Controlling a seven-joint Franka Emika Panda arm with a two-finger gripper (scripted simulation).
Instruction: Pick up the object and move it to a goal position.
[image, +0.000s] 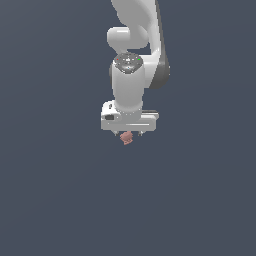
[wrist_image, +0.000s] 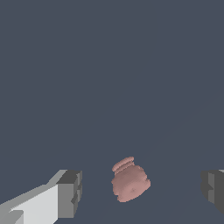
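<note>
**A:** What do you see on your screens, from left to right?

**B:** In the exterior view I have only the white arm (image: 131, 75) in the middle, pointing straight down over the plain grey tabletop (image: 55, 190). Under its wide white hand sits the claw (image: 130, 134), and the object (image: 126, 138), a small pinkish-red lump, shows just below it, a little toward the exterior view's left of the centre.

**A:** Is the claw holding it?

**B:** No. In the wrist view I see one grey fingertip (wrist_image: 70, 194), then the object (wrist_image: 130, 183) with its ridged lobes, then the other fingertip (wrist_image: 213, 190). The claw is spread wide and there is a clear gap on both sides. The object lies between the fingers, touching neither, and nearer to the first fingertip than to the second.
</note>
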